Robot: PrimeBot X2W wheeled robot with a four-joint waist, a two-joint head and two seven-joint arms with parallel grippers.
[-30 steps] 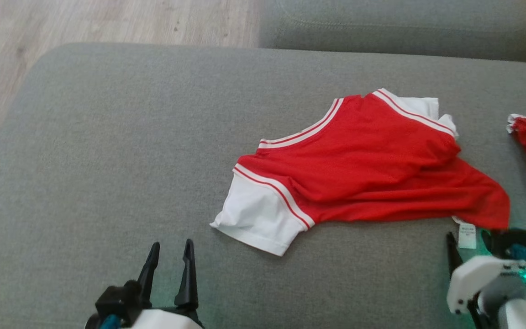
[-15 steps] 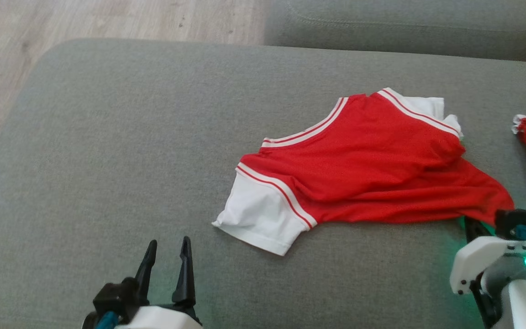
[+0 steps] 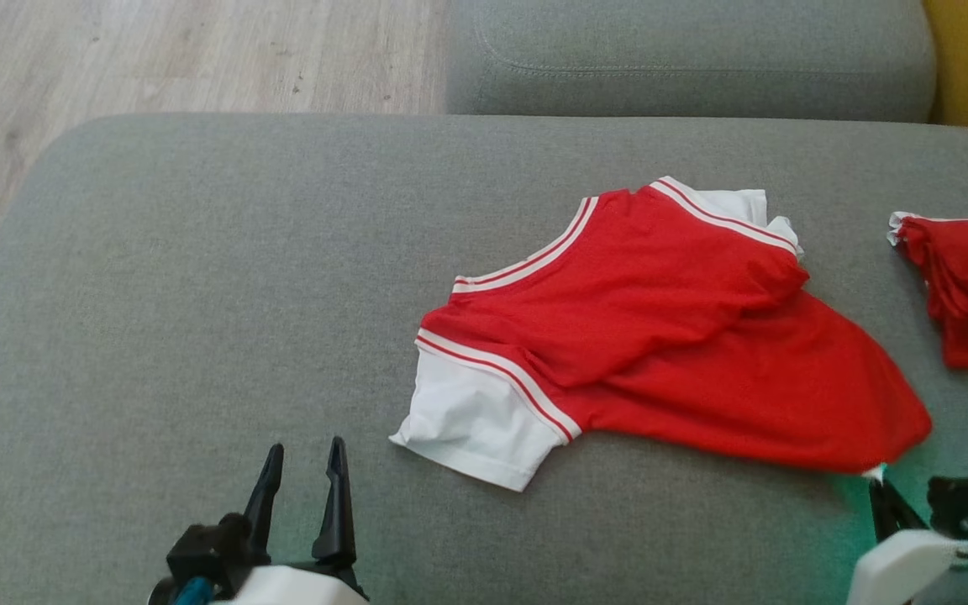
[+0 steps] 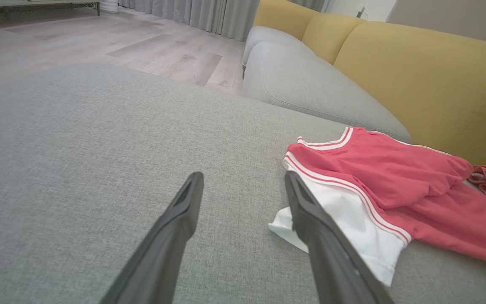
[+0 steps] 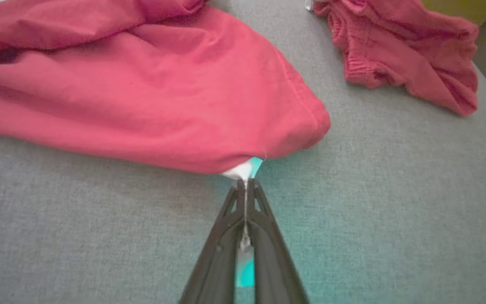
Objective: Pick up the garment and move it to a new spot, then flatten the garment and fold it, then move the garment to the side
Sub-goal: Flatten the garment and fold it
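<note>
**Right fingers pinched on the shirt's label, left fingers spread and idle**

My right gripper (image 5: 246,182) is closed tight. Its two dark fingers meet at the tips, with the white label (image 5: 243,169) caught between them. That label pokes out from under the near hem corner of the garment (image 3: 660,336), a red shirt with white sleeves and red-and-white striped trim. A green glow from my wrist light falls on the fabric around the pinch.

The shirt lies rumpled on the grey sofa cushion (image 3: 198,294), right of the middle in my head view. Its body is creased and partly folded over itself. One white sleeve (image 3: 471,420) spreads flat toward my left side.

My left gripper (image 3: 303,458) has its fingers parted and nothing between them. It points across the cushion, near that sleeve but apart from it.

A second red piece of clothing (image 3: 967,286) sits bunched further to my right, separate from the shirt. A yellow backrest (image 4: 416,76) rises behind the cushion, and wooden floor (image 3: 156,50) runs beyond its far edge.
</note>
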